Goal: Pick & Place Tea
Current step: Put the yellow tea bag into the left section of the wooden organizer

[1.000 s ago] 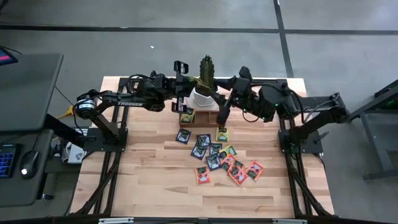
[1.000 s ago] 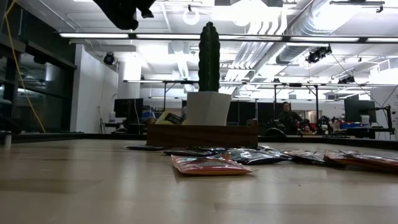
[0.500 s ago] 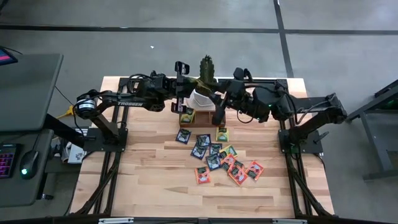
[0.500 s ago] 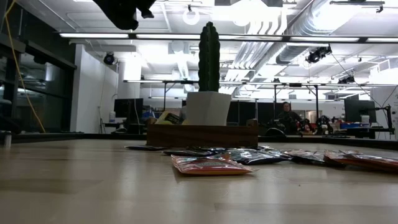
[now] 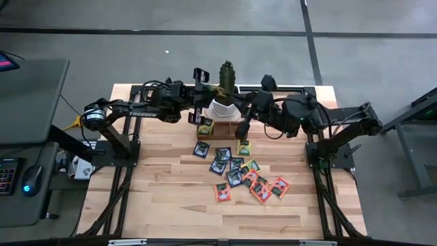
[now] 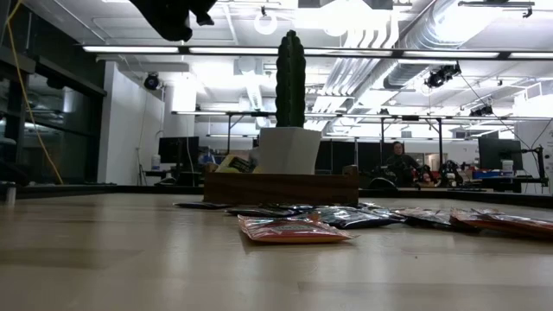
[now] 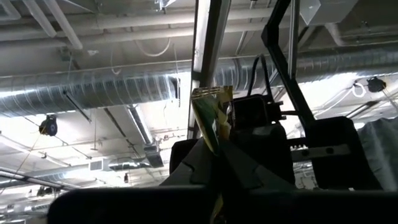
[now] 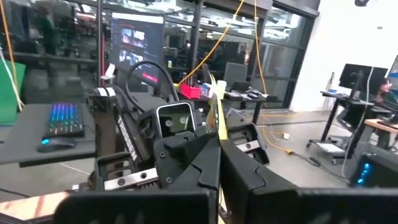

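The high view looks straight down on the whole worktop (image 5: 157, 205); the low view looks level across it. Both share the cactus (image 5: 226, 72). Each wrist view looks closely past its own fingers.

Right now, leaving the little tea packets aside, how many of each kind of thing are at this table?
Robot arms: 2, the left arm and the right arm
Wooden tray: 1
Potted cactus: 1
Total: 4
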